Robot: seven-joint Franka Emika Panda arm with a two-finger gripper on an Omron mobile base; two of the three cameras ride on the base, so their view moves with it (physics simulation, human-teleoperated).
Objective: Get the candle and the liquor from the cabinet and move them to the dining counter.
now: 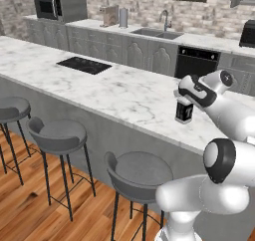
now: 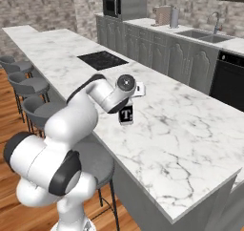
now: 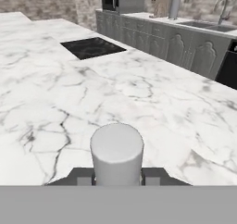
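You see one liquor [image 1: 184,111] bottle on the dining counter [image 1: 119,93], clenched by the gripper [image 3: 117,177]; four stools [image 1: 60,135] stand near.

Even, bright, flat light is falling on the marble worktop [image 1: 114,93], with no strong glare showing on it. Only a faint soft shadow is lying under the bottle [image 1: 184,110] standing on that worktop. All three views are looking coarse and slightly soft. Beyond the worktop, the brick wall [image 2: 43,8] is blurring into mottled patches.
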